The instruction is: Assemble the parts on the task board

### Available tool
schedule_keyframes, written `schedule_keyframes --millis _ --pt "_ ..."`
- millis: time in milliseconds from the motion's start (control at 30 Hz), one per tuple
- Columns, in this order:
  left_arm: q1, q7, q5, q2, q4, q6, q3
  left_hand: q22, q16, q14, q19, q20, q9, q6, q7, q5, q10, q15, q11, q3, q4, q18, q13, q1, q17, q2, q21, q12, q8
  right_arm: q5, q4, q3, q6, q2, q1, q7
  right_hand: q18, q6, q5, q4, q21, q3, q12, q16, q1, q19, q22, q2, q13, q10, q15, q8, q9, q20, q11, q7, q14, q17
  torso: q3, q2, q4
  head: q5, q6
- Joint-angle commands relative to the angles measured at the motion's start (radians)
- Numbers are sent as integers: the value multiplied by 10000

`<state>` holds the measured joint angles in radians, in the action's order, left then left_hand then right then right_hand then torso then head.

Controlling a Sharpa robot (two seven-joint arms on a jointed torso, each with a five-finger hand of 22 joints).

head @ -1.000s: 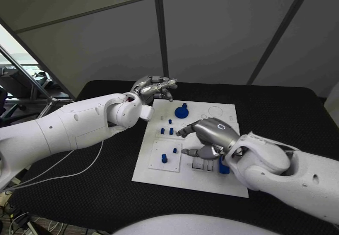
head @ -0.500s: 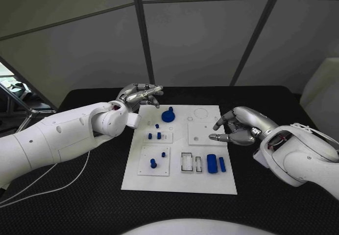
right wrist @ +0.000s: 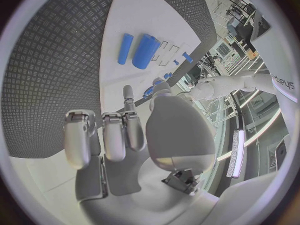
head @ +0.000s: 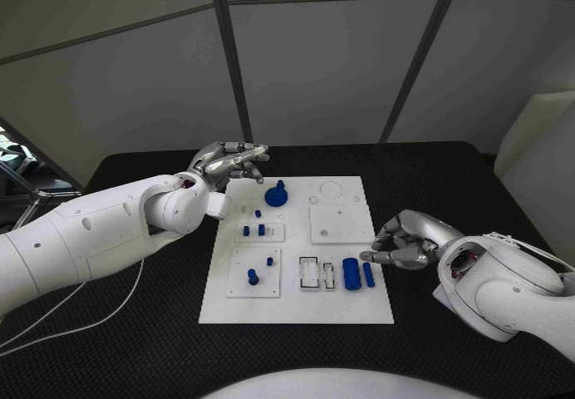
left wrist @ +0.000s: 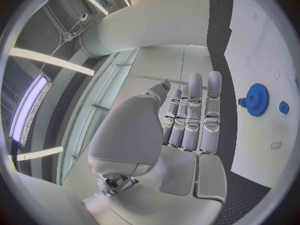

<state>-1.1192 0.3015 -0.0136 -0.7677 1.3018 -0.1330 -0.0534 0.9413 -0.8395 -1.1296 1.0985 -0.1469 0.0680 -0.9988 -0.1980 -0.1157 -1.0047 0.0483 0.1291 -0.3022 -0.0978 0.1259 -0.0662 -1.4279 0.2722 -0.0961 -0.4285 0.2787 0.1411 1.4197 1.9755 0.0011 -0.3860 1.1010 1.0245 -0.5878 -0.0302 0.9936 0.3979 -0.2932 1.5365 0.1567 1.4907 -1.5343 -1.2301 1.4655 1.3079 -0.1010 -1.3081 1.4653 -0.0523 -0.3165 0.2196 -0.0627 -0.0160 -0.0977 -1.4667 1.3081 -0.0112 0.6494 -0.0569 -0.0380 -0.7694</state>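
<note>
On task board, cylinder lengthwise.

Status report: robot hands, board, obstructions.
Left robot hand open, off the task board's far corner. Right robot hand curled, empty, beside blue cylinders. Nothing obstructing.

Grey wall panels, divided by dark vertical seams, are standing behind the black table. Daylight is entering through a window at the far left.

One white task board lies on the counter. It carries one blue gear, two long blue cylinders and several small blue pegs. Two hands hover.
</note>
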Motion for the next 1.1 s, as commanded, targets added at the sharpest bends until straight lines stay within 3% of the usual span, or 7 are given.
schedule_keyframes --millis 33,333,1100 --pt "-13 94 -24 -19 37 128 1 -9 29 52 -56 -5 10 -11 42 1 35 6 -1 72 -15 551 -9 63 -9 -75 35 68 37 97 51 -36 74 -80 -22 -714 186 -89 60 7 0 56 44 -60 83 734 2300 -1 -1642 554 76 -45 18 -48 -50 -22 -912 1964 -2 4 4 29 0" --pt "-13 58 -24 -43 49 128 11 -9 29 52 -56 -5 10 -11 42 1 35 6 -1 72 -15 551 -9 63 -9 -75 35 68 37 372 82 -130 12 -377 -88 -785 187 -127 101 5 3 88 42 -75 97 737 2304 -32 -1648 551 82 -96 56 -54 -54 -25 -917 1994 -8 21 16 158 -21" --pt "-13 -9 -24 -76 25 156 13 -16 24 52 -58 -7 9 -17 51 -2 34 3 -8 87 -27 553 -11 99 -13 -80 43 83 50 743 -84 -147 708 -767 -337 -813 195 -89 144 -2 31 123 36 -96 170 760 2334 55 -1681 552 47 -478 347 -39 2 50 -920 2036 13 12 7 93 -65"
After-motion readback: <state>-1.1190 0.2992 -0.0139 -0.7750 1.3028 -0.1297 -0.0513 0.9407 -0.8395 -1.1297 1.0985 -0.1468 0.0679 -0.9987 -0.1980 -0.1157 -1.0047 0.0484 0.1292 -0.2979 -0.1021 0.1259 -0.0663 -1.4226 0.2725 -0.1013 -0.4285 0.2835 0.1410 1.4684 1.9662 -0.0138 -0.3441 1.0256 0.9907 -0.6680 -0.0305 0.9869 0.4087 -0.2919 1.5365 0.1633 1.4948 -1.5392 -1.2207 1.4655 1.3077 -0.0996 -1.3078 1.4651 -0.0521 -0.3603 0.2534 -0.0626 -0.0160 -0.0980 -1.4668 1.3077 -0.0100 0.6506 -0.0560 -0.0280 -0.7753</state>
